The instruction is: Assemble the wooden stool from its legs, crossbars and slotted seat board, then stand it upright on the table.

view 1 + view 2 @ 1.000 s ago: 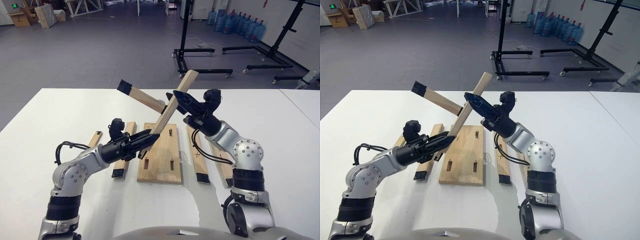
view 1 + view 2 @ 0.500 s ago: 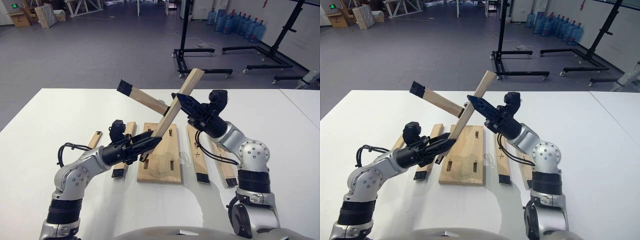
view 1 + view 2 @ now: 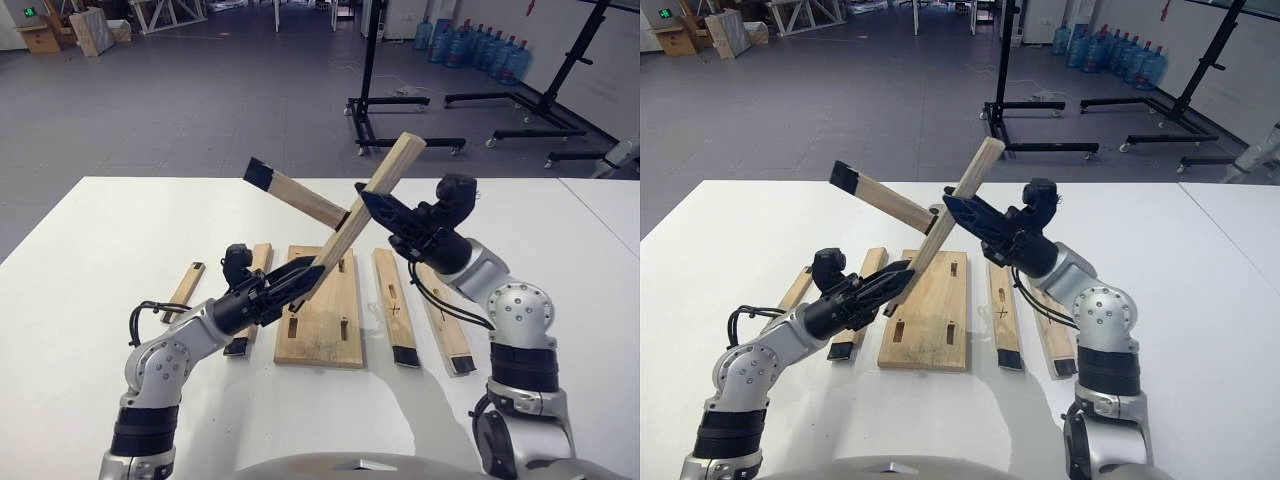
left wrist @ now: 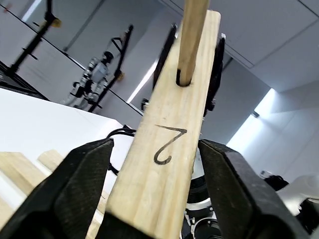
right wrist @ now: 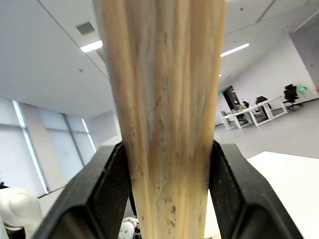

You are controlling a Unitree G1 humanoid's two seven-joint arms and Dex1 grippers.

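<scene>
On the white table point(image 3: 100, 250), largest item first.

1. Slotted seat board point(image 3: 335, 335): lies flat at the table's middle, long side running away from the robot, rectangular slots showing in its face.

2. Held leg point(image 3: 392, 165): long pale wooden bar marked with a handwritten 2, raised off the table and slanting up to the robot's right. Its lower end is over the left part of the seat board. Whether that end touches the board cannot be told.

3. Black-capped piece point(image 3: 300, 195): narrower bar plugged into a slot of the held leg, sticking out up and to the left in mid-air, with the capped end farthest from the joint.

4. Loose legs, all flat:
   - one leg point(image 3: 261, 252) just left of the board
   - a second leg point(image 3: 393, 310) just right of the board
   - a third leg point(image 3: 447, 335) beyond the second, partly under the right arm

5. Short bar point(image 3: 185, 285): flat, left of the left-hand leg and apart from it.

6. Left gripper point(image 3: 308, 273): clenched on the lower end of the held leg, a finger point(image 4: 75, 184) on each side of the wood.

7. Right gripper point(image 3: 363, 195): clamped across the held leg at the joint with the black-capped piece, its fingers point(image 5: 99, 189) pressed to both faces.
</scene>
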